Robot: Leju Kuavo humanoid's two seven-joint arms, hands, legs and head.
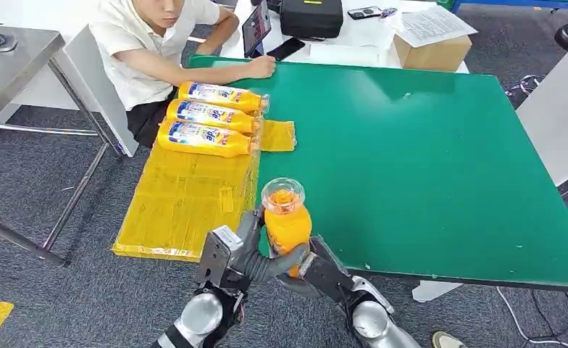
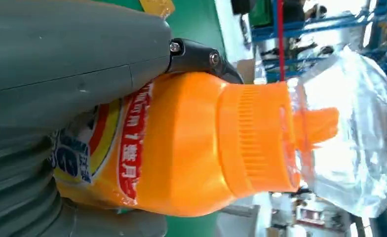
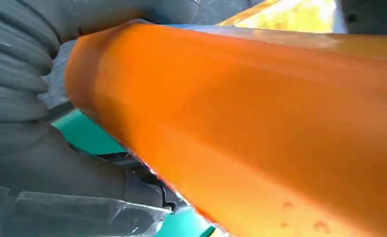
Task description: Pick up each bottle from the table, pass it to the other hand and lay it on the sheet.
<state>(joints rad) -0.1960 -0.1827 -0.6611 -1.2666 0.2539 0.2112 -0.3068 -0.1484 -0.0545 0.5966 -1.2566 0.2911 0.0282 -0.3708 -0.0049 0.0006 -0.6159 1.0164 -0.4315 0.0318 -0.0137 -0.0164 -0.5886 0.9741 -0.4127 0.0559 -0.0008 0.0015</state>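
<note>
Fingers of both hands wrap the one orange bottle [image 1: 287, 221], which stands nearly upright just off the near edge of the green table [image 1: 426, 159], clear cap uppermost. The left hand [image 1: 246, 250] curls round its upper body from one side, the right hand [image 1: 317, 270] cups it from the other, so the pass between hands looks to be in mid-exchange. In the left wrist view a thick grey thumb [image 2: 73, 59] lies along the labelled shoulder below the ribbed orange neck; in the right wrist view grey fingers [image 3: 38, 148] press against the plain orange wall near the base.

To do the handover well, I judge that one hand should let go only once the other has a firm wrap; the smooth wall may slip, and a tilt would swing the heavy end. Which hand is giving I cannot tell.

To the left of the bottle lies the yellow sheet [image 1: 180, 203], draped over the table's left edge, its near part bare. At the sheet's far end three bottles [image 1: 212, 116] lie on their sides, side by side and touching, all filled with orange liquid, caps toward the table's middle. Farther still, a person [image 1: 158, 43] sits at the table's far corner, one hand resting on it.
</note>
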